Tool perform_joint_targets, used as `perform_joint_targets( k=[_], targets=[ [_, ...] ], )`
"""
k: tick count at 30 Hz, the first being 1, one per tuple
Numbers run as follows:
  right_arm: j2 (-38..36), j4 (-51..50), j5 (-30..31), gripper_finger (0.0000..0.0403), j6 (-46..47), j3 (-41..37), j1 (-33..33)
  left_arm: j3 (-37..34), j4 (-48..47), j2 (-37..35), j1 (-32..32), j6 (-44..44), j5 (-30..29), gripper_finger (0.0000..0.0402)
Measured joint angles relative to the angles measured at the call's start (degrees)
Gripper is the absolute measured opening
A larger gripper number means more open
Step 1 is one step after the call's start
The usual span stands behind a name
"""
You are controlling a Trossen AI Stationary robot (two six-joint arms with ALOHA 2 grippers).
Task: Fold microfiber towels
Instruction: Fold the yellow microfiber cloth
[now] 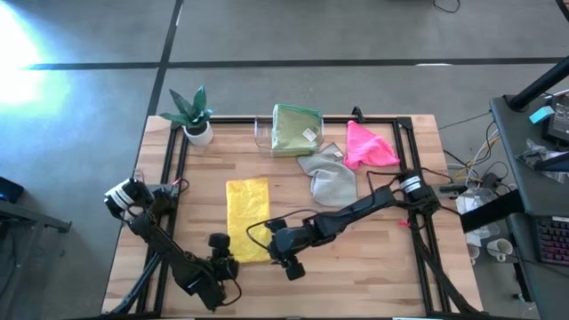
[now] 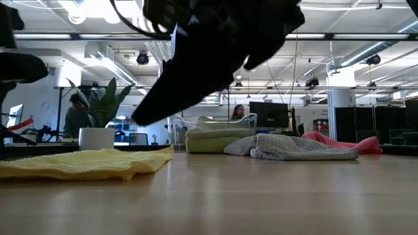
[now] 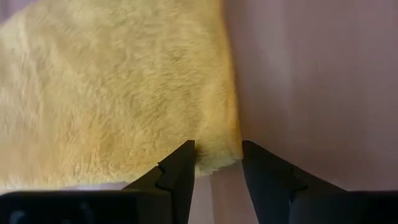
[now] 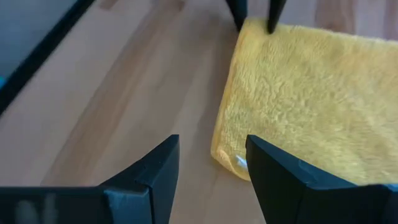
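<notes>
The yellow towel (image 1: 247,219) lies flat on the wooden table as a long strip folded in half, also seen in the low view (image 2: 85,163). My left gripper (image 1: 224,245) stands open at its near left corner, and the corner (image 3: 219,160) shows between the fingertips (image 3: 217,152). My right gripper (image 1: 269,238) stands open at the near right corner (image 4: 229,158), which lies in front of the gap between its fingers (image 4: 211,149). Neither gripper has closed on the cloth.
Toward the far edge, a green towel (image 1: 296,131) sits in a clear tray (image 1: 262,135), with a crumpled grey towel (image 1: 329,178) and a pink towel (image 1: 369,147) beside it. A potted plant (image 1: 196,116) stands at the far left corner. Bare wood lies right of the yellow towel.
</notes>
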Motion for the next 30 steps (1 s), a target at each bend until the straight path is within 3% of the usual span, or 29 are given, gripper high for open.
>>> perform_joint_targets(
  k=[5, 13, 30],
  targets=[
    [1.6, 2.8, 0.4, 0.0176, 0.0, 0.0, 0.0, -0.5, -0.2, -0.1, 1.4, -5.8, 0.0, 0.0108],
    [4.0, 3.8, 0.4, 0.0176, 0.1, 0.1, -0.4, 0.5, 0.0, -1.0, 3.3, -6.1, 1.5, 0.0010],
    [4.3, 3.2, 0.5, 0.0176, 1.8, 0.1, -0.4, 1.2, 1.4, -9.4, 7.9, -6.0, 1.2, 0.0002]
  ],
)
